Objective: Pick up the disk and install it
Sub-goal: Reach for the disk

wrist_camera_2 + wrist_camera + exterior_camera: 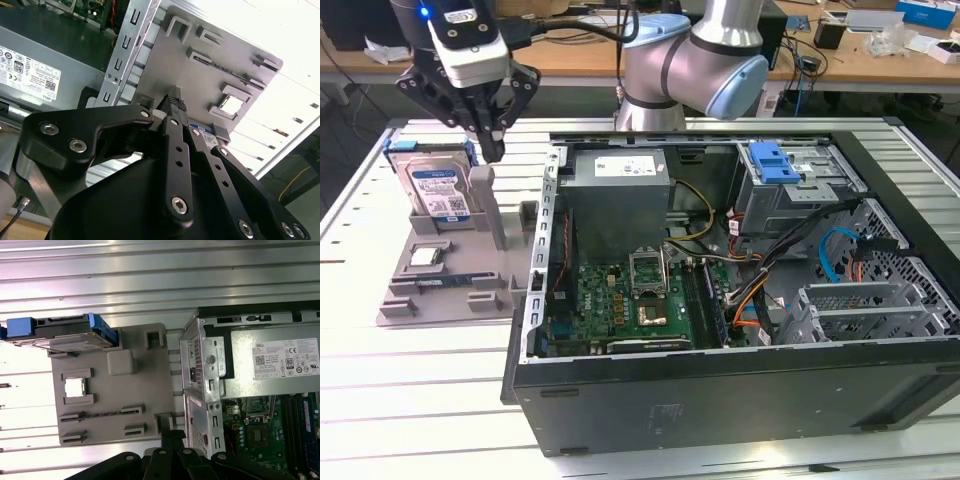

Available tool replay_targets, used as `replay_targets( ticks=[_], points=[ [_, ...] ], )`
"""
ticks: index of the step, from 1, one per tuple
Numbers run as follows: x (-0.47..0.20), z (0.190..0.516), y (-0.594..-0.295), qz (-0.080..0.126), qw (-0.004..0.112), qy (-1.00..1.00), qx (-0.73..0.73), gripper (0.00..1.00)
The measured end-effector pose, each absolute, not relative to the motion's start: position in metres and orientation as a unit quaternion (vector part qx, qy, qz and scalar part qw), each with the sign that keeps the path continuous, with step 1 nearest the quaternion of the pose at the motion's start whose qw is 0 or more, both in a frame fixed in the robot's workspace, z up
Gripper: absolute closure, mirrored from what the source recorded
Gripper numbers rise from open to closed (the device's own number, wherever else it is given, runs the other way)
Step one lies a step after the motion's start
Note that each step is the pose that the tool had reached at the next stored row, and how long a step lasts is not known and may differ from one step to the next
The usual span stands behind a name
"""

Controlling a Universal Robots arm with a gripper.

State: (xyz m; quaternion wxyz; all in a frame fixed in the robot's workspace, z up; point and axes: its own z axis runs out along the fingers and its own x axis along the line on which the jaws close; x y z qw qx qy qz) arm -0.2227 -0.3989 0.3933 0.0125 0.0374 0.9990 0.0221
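Note:
The disk (pixel 438 190) is a silver hard drive with a white-and-blue label in a blue bracket. It leans upright at the far end of the grey fixture (pixel 450 295), at the exterior view's left. My gripper (pixel 492 150) hangs just beside the disk's edge nearer the computer, above the fixture's upright post, fingers shut together with nothing between them. In the first wrist view the disk (pixel 65 336) is seen edge-on, well away from the gripper (pixel 172 434). The second wrist view has the closed fingertips (pixel 175 101) over the fixture, with a strip of the disk's label (pixel 203 132) behind them.
An open computer case (pixel 880 330) lies at the exterior view's right, holding a motherboard (pixel 620 300), a power supply (pixel 620 170) and a drive cage with a blue clip (pixel 775 160). A small square processor chip (pixel 427 256) and a memory stick (pixel 442 282) rest on the fixture.

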Motion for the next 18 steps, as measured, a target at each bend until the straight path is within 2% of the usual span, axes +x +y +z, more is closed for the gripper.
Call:
replay_targets(
  ticks=[18],
  points=[
    [-0.264,0.393,-0.399,0.022,0.012,0.999,0.037,0.89]
  ],
)
